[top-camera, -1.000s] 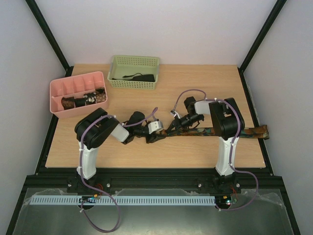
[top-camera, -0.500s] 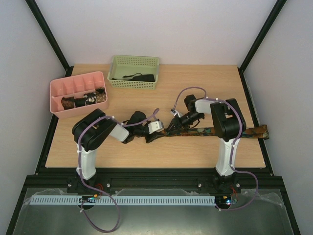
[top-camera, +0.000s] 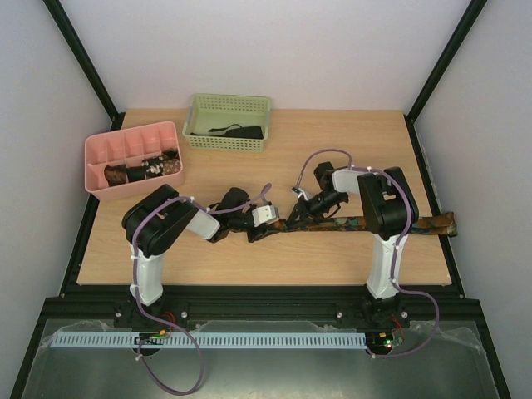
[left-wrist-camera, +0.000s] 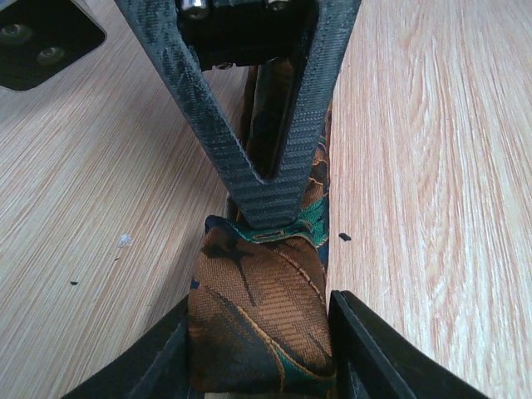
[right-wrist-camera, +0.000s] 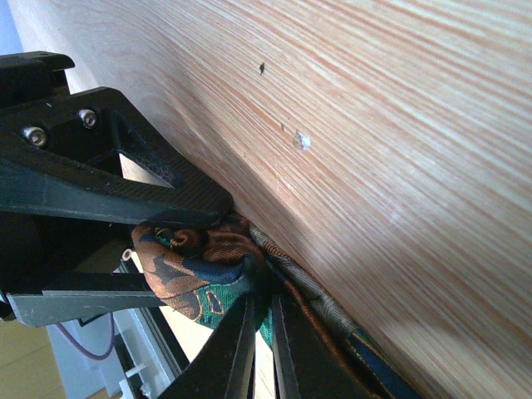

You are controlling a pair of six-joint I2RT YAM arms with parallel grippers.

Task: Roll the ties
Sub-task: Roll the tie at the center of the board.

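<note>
A brown tie with orange-green mottling lies across the table's front; its flat strip (top-camera: 416, 223) reaches past the right edge. Its left end is wound into a small coil (left-wrist-camera: 253, 328). My left gripper (left-wrist-camera: 259, 301) is shut on that coil, one finger on each side. In the top view the left gripper (top-camera: 264, 224) sits at the table's middle. My right gripper (right-wrist-camera: 264, 295) meets it from the right, shut with its thin fingertips pinching the tie's fabric right beside the coil (right-wrist-camera: 195, 266). In the top view the right gripper (top-camera: 298, 214) is next to the left one.
A pink divided tray (top-camera: 100, 154) at the back left holds rolled ties (top-camera: 143, 170). A green basket (top-camera: 199, 112) behind the middle holds a dark tie (top-camera: 237, 131). Purple cables loop over both arms. The table's right edge (top-camera: 432, 195) is close to the strip's far end.
The right gripper has shifted slightly up and right along the tie, and the left arm has shifted slightly left. The coil stays between the left fingers, and the strip has not moved.
</note>
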